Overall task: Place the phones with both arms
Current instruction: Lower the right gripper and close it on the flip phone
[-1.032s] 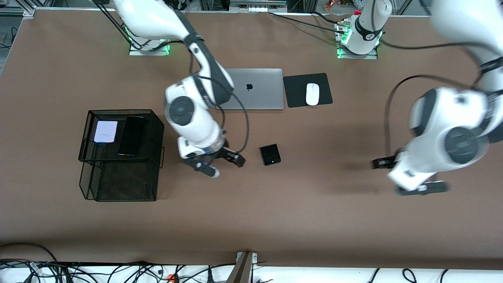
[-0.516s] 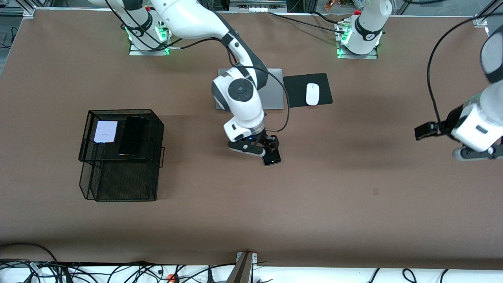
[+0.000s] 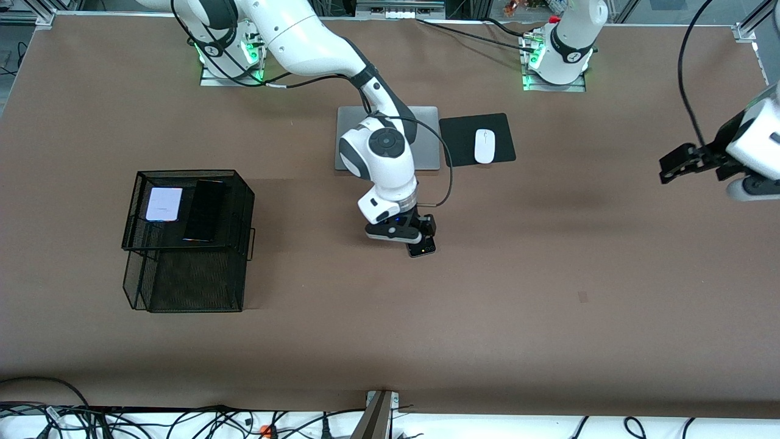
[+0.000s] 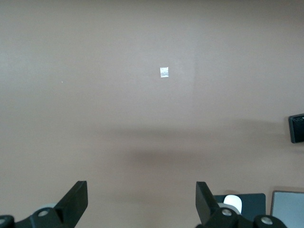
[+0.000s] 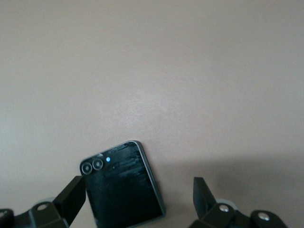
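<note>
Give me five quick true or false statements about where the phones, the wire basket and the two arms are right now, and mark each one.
1. The small squarish black phone lies on the brown table. True.
2. The right gripper is over the black wire mesh basket. False: it is over the small black phone, jaws open.
3. The white-lavender squarish phone and the long black slab phone lie side by side on the basket's top tier. True.
4. The left gripper holds a phone. False: its jaws are open and empty, over bare table.
5. The white computer mouse sits on the silver laptop. False: it sits on a black mouse pad beside the laptop.
</note>
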Controlling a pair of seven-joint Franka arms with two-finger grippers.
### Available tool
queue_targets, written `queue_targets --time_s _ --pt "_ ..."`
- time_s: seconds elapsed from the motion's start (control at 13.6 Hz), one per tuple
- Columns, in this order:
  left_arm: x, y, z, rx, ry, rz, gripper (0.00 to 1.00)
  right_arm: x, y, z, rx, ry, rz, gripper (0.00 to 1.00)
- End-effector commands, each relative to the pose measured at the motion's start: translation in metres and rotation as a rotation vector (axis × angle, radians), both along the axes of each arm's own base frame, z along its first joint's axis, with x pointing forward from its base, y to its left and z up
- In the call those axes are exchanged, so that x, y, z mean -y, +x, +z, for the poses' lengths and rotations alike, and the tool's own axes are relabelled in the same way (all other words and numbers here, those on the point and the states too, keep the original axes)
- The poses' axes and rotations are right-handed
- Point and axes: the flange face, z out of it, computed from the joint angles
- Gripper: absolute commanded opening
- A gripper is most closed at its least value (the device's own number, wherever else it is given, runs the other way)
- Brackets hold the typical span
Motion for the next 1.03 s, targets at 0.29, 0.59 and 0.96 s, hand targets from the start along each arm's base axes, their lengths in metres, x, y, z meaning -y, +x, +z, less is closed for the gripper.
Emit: queue_targets --time_s 0.29,0.59,0.96 --pt "-0.017 -0.040 0.011 0.017 -0.042 -0.035 1.00 -0.018 -0.005 -0.009 0.147 -0.039 0.319 1.00" --pt "-0.012 -0.037 0.010 0.013 -0.068 -0.038 1.00 -0.017 -0.004 -0.022 0.185 -0.076 0.435 1.00" --pt "-0.008 -0.033 0.014 0.021 -0.076 -0.029 1.00 -0.019 -0.007 -0.041 0.240 -0.068 0.479 1.00"
